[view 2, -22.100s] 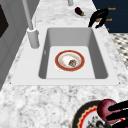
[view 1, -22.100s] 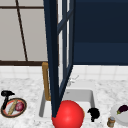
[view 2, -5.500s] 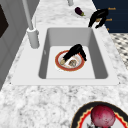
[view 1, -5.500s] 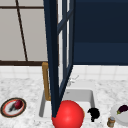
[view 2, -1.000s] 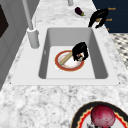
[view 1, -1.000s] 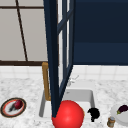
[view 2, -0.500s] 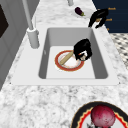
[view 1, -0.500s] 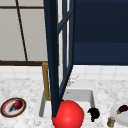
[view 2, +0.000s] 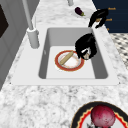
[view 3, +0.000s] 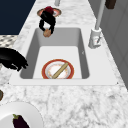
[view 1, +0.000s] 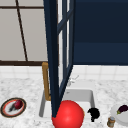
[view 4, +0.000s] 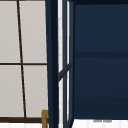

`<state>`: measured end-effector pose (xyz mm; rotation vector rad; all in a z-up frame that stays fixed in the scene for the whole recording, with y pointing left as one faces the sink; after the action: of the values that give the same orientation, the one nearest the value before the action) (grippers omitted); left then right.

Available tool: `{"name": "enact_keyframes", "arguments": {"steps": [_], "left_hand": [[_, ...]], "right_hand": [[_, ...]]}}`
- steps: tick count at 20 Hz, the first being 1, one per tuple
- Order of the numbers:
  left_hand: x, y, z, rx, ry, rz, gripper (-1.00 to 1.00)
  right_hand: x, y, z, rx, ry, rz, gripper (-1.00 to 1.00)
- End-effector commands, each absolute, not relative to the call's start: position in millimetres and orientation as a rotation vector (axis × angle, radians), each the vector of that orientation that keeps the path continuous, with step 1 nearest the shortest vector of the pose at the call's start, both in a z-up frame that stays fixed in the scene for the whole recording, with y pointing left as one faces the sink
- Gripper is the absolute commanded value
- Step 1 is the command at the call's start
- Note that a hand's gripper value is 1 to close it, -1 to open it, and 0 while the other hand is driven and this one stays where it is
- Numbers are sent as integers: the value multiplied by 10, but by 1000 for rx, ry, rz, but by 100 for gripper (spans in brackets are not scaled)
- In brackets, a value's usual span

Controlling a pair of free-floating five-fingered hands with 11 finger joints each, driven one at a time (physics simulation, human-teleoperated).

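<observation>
The left hand [view 2: 86,45] has the small brown lump [view 2: 86,56] in its grasp and off every surface, so the picking-up looks done. The setting-down is not: the lump rests on nothing and hangs in the air over the sink [view 2: 100,68].

In the left side view the hand sits just right of the frame's centre, with its fingers curled down and pinching the lump at their tips. The lump shows directly beneath the hand, touching the fingers. It lies just to the right of the red-rimmed plate [view 2: 59,65] on the sink floor, and a tan stick [view 2: 66,58] lies slantwise across that plate. The lump seems well above the plate, not touching it, though its height is hard to judge.

In the right side view the same hand [view 3: 47,18] appears in the upper left of the frame. There the lump [view 3: 47,32] is below its fingers, against the far end of the basin.

The right hand [view 2: 98,16] hangs in the upper right of the left side view, beyond the sink's far corner. Its fingers droop loosely and hold nothing. An eggplant [view 2: 79,10] lies near it on the counter.

The faucet [view 2: 32,35] stands at the left of the sink. A dark plate [view 2: 81,118] carrying a red round thing [view 2: 102,116] sits at the bottom edge of that frame.
</observation>
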<state>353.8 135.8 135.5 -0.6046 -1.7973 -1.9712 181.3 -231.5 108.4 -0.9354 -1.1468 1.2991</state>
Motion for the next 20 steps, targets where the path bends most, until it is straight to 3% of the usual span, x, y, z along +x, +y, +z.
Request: {"name": "enact_keyframes", "arguments": {"steps": [1, 20], "left_hand": [[3538, 1525, 1662, -630, -1809, -1968, 100], [3533, 2498, 2986, -667, -1826, -1928, 100]], "right_hand": [[1813, -2315, 1084, -935, -1147, 1299, 0], [1813, -2315, 1084, -935, -1147, 1299, 0]]}}
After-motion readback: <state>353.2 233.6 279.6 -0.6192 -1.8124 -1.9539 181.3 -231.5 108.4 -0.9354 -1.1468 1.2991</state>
